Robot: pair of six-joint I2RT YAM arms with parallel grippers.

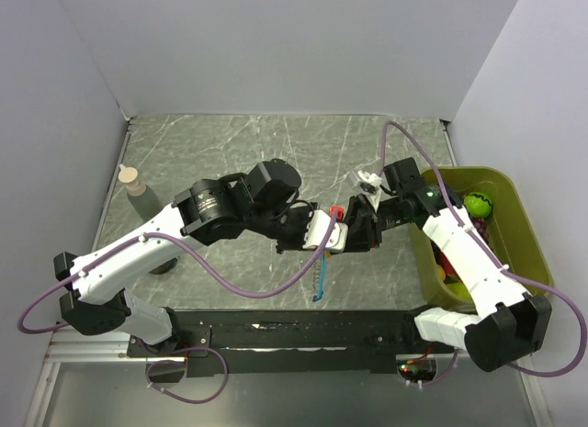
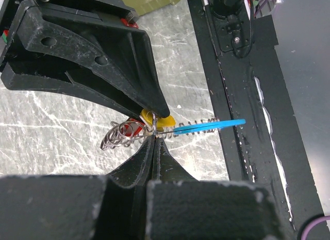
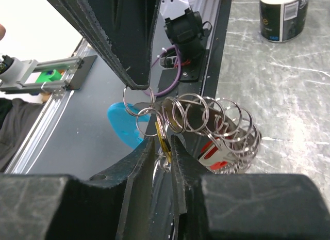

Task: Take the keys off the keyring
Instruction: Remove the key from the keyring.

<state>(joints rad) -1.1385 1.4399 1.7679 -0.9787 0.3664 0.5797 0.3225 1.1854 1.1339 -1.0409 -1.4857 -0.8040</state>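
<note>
Left gripper (image 2: 156, 141) is pinching the keyring (image 2: 121, 134) mid-frame, jaws closed; right gripper (image 3: 161, 145) jaws are sitting slightly apart around the yellow-orange key (image 2: 152, 118).

Robot lab: white walls (image 1: 276, 41) enclose a marbled table (image 1: 230, 142).

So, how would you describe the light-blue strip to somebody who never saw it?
Over the table, the left end effector and right end effector meet at the silvery keyring. From it the light-blue strip reaches toward the black rail: long and thin, unlike the tiny yellow piece and red piece.
</note>
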